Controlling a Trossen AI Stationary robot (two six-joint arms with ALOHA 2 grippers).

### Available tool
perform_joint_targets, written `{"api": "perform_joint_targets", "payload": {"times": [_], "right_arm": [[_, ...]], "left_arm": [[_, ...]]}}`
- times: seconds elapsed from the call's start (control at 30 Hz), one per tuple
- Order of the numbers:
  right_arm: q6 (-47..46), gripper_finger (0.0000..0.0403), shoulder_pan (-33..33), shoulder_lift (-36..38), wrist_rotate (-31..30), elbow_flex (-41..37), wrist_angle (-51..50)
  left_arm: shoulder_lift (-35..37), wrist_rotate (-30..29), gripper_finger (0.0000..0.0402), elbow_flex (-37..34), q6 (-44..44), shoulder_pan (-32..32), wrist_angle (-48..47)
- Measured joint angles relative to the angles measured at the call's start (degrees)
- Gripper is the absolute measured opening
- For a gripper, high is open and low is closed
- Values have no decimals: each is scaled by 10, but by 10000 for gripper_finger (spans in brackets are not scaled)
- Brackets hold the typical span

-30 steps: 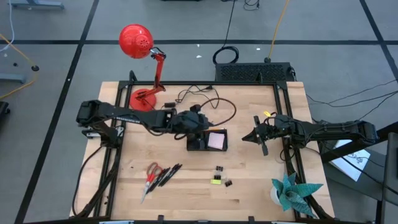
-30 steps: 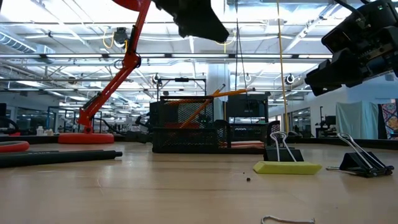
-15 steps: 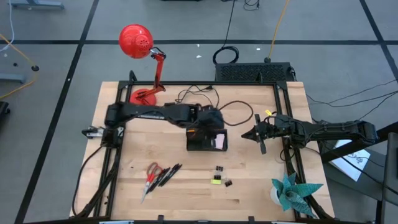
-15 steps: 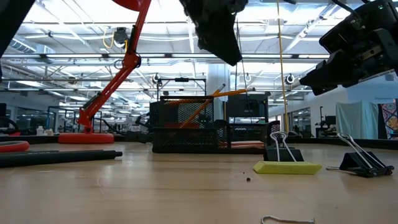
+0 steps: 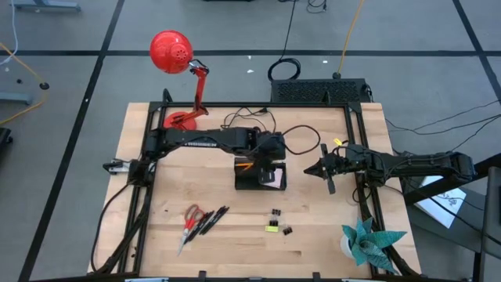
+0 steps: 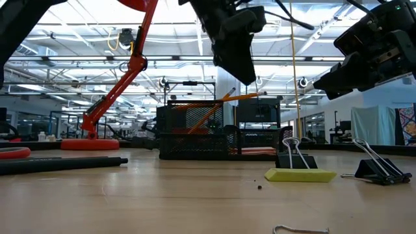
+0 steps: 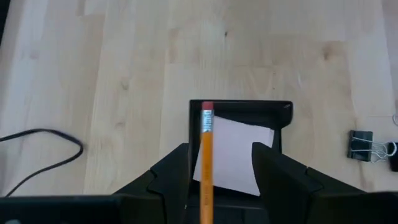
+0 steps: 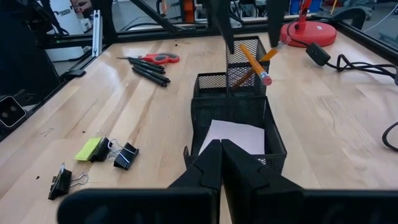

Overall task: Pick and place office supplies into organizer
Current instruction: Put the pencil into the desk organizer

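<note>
The wooden table (image 5: 172, 196) is carrying everything, and near its middle the black mesh organizer (image 5: 260, 175) is standing with its taller upright compartment on the lamp side and its low flat section toward the right. The left arm is reaching across from its post so that the left gripper (image 5: 270, 153) is hanging directly over the organizer; in its own wrist view the two fingers (image 7: 171, 171) are standing apart with nothing clamped between them, and an orange pencil (image 7: 206, 158) is leaning up between them from the compartment below. The right gripper (image 5: 325, 169) is waiting just beside the organizer's right end, its jaws pressed together and empty in its wrist view. Judging from how things lie, the task is sitting roughly at its midpoint: two orange pencils (image 8: 254, 62) are leaning in the tall compartment and the pale sticky-note pad (image 8: 231, 138) is lying in the low section. Still out on the table are the red-handled scissors (image 5: 188, 219) with the black pens (image 5: 211, 221) beside them toward the front left, and, front of the organizer, the small binder clips (image 5: 277, 214) and the yellow-green piece (image 5: 272, 227).
</note>
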State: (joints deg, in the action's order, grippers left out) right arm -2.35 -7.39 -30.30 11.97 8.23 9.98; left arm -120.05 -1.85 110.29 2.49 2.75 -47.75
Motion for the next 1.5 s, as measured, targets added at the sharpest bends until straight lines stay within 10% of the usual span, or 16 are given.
{"api": "perform_joint_targets", "payload": {"times": [0.67,1.07,1.5], "right_arm": [[0,4,0,-5,1,0,-6],[0,4,0,-5,1,0,-6],[-1,4,0,-5,3,0,-8]], "left_arm": [[-33,5,176,-5,19,23,-2],[-33,4,17,-5,32,24,20],[-4,9,15,-2,-2,25,57]]}}
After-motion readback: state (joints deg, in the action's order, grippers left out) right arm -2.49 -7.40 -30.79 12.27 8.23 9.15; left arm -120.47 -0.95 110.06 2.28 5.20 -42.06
